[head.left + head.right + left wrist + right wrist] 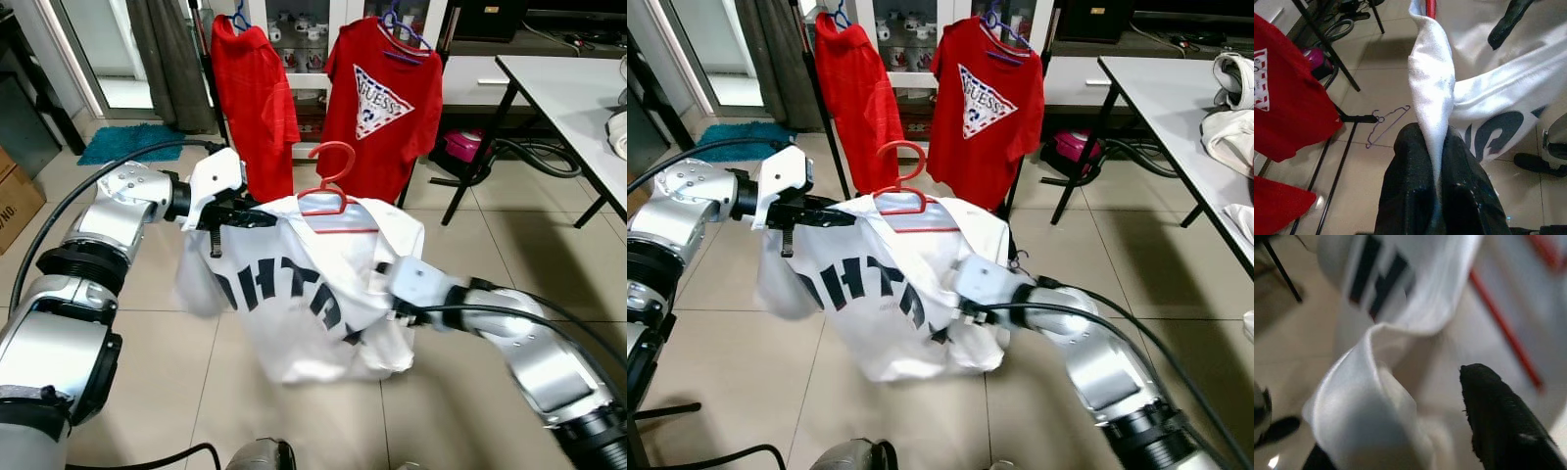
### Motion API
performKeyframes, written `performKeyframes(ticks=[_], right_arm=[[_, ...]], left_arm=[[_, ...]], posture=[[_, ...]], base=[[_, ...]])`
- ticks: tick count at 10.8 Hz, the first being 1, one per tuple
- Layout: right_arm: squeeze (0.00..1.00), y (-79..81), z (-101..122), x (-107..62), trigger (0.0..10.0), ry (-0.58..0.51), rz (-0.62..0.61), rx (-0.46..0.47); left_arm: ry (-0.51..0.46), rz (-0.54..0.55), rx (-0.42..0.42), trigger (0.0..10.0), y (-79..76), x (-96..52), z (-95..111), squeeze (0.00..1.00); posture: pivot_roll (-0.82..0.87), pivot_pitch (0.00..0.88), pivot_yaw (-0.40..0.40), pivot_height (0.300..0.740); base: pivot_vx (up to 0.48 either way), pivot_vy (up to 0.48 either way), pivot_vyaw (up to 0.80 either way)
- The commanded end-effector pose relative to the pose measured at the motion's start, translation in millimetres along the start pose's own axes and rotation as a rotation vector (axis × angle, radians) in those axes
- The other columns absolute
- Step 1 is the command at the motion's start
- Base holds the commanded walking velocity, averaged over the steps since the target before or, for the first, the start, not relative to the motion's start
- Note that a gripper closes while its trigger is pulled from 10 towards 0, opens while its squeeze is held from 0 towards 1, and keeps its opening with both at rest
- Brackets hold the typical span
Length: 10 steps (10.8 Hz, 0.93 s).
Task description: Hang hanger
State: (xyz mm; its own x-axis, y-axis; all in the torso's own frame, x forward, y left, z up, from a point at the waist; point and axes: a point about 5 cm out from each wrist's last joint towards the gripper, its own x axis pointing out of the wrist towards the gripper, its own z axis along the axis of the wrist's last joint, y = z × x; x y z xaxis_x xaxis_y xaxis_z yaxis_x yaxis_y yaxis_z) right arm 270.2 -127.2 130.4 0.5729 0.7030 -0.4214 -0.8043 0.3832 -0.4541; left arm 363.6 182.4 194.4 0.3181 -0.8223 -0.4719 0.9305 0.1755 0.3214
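Holding the white shirt (pixel 313 304) on its red hanger (pixel 333 191), left gripper (pixel 1435 161) clamping fabric, right gripper (pixel 1415 431) open at the shirt; I'm not yet reaching the rack (pixel 211 98).

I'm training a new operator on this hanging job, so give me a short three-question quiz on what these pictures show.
1. True or false: the left pincer is shut on the white T-shirt.
2. What colour is the hanger inside that T-shirt?
3. The two T-shirts on the rack are: A blue, B red, C white?

Key: 1 true; 2 red; 3 B.
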Motion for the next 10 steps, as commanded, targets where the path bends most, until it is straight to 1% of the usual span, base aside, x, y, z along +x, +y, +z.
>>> performKeyframes(ticks=[1, 3, 4, 5, 6, 7, 8, 9, 10], right_arm=[[1.00, -4.2, 7, -0.5, 10.0, -0.014, -0.001, -0.029], [1.00, 0.1, 0, -0.2, 10.0, 0.088, 0.050, -0.139], [1.00, -0.3, 5, -1.9, 10.0, 0.052, 0.035, -0.077], [1.00, 1.5, 2, -4.8, 10.0, 0.120, 0.059, -0.151], [1.00, 7.0, -15, -7.4, 10.0, 0.271, 0.112, -0.224], [1.00, 12.4, -20, -7.0, 10.0, 0.267, 0.161, -0.238], [1.00, 16.9, -11, -7.2, 10.0, 0.187, 0.196, -0.198], [1.00, 15.6, -2, -10.0, 10.0, 0.133, 0.208, -0.287], [1.00, 3.1, 7, -11.9, 10.0, 0.105, 0.125, -0.305]], left_arm=[[-0.003, 0.005, 0.050, 0.0, 6.3, -1.1, 11, 0.00], [0.021, -0.005, 0.075, 0.0, 5.1, 1.0, 10, 0.00], [0.038, 0.009, 0.084, 0.0, 6.3, -0.5, 8, 0.00], [0.049, 0.025, 0.084, 0.0, 7.7, -1.5, 7, 0.00], [0.059, 0.029, 0.094, 0.0, 8.2, -0.7, 7, 0.00], [0.054, 0.027, 0.099, 0.0, 8.1, 0.9, 8, 0.00], [0.052, 0.027, 0.105, 0.0, 8.0, 2.0, 9, 0.00], [0.071, 0.030, 0.118, 0.0, 8.0, 2.4, 7, 0.00], [0.079, 0.046, 0.122, 0.0, 9.0, 2.3, 7, 0.00]], posture=[[-0.13, 0.000, 0.090, 0.740], [-0.13, 0.000, 0.086, 0.740], [-0.13, 0.000, 0.082, 0.740], [-0.14, 0.000, 0.084, 0.740], [-0.15, 0.000, 0.085, 0.740], [-0.15, 0.000, 0.083, 0.740], [-0.15, 0.000, 0.082, 0.740], [-0.15, 0.000, 0.080, 0.740], [-0.15, 0.000, 0.077, 0.740]], base=[[0.000, 0.000, 0.00], [0.000, 0.000, 0.00], [0.000, 0.000, 0.00], [0.000, 0.000, 0.00], [0.000, 0.000, 0.00], [0.000, 0.000, 0.00], [0.000, 0.000, 0.00], [0.000, 0.000, 0.00], [0.000, 0.000, 0.00]])
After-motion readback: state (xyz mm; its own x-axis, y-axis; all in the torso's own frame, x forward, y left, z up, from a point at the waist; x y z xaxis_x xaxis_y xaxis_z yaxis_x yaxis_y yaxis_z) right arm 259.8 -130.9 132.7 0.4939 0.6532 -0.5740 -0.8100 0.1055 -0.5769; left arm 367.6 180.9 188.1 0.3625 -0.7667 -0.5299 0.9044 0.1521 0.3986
